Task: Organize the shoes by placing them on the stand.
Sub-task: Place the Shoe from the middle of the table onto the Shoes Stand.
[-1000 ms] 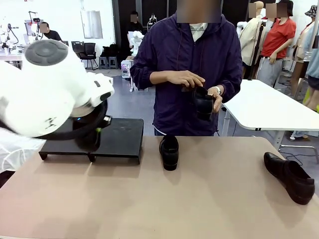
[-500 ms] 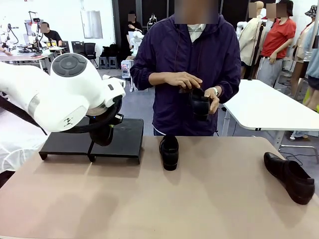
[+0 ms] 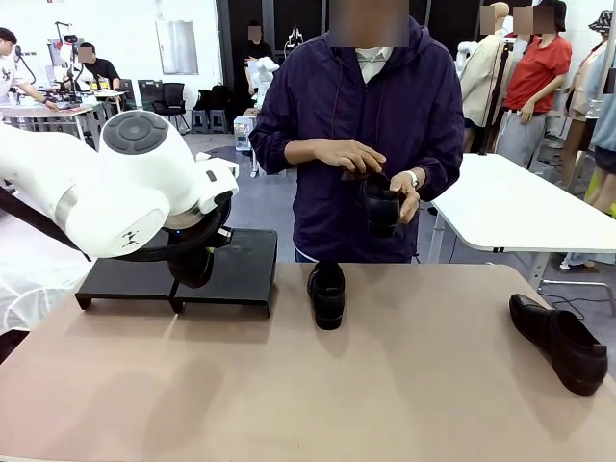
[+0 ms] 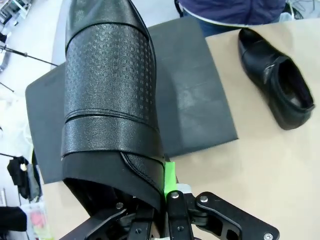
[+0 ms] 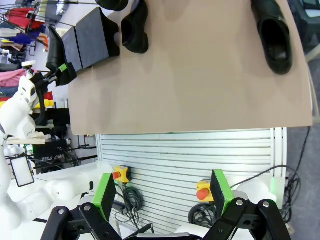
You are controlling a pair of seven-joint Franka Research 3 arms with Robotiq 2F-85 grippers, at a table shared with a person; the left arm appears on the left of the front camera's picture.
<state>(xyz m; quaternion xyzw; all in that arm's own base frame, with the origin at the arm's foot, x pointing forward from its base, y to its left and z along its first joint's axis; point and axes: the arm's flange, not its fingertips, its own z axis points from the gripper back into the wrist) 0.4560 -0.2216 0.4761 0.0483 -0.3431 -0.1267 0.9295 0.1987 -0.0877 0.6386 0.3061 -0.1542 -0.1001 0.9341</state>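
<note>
My left gripper is shut on the heel rim of a black glossy shoe, which hangs toe-first just above the matte-black stand. In the left wrist view the shoe covers much of the stand, and one green pad presses its rim. A second shoe lies on the table just right of the stand. A third shoe lies near the table's right edge. The person holds a fourth shoe in both hands at the far side. My right gripper is open and high above the table's near edge.
The beige tabletop is bare across its near half. The stand sits at the far left edge, with the person standing behind the table's middle. A white table stands behind at the right.
My left arm has swung down and to the right, bringing the held shoe over the stand's middle. The person has lowered and turned the shoe in their hands slightly.
</note>
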